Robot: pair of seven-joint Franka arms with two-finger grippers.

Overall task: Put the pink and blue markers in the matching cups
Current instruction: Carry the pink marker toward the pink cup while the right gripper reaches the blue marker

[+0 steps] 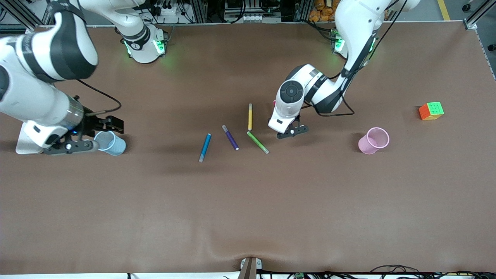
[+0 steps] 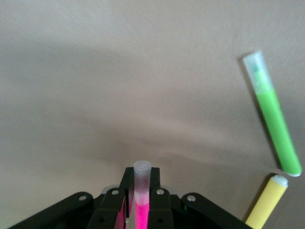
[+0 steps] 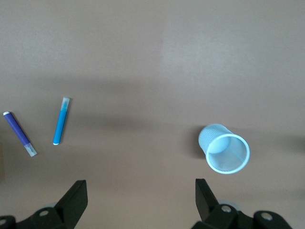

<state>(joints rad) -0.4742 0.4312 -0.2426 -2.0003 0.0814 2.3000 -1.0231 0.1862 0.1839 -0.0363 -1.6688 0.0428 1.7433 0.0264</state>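
Observation:
My left gripper (image 1: pixel 290 133) is shut on the pink marker (image 2: pixel 141 202), whose pale cap sticks out past the fingertips. It hangs low over the table beside the green pen. The blue marker (image 1: pixel 205 147) lies flat on the table, toward the right arm's end from the purple pen; the right wrist view shows this blue marker (image 3: pixel 61 120) too. At the right arm's end my right gripper (image 1: pixel 100 135) stands open and empty high over the table, well above the level of the upright pale blue cup (image 1: pixel 112 143). The pink cup (image 1: pixel 374 140) stands upright toward the left arm's end.
A purple pen (image 1: pixel 230 137), a yellow pen (image 1: pixel 250 116) and a green pen (image 1: pixel 257 142) lie close together mid-table between the blue marker and my left gripper. A colour cube (image 1: pixel 431 111) sits toward the left arm's end, farther from the front camera than the pink cup.

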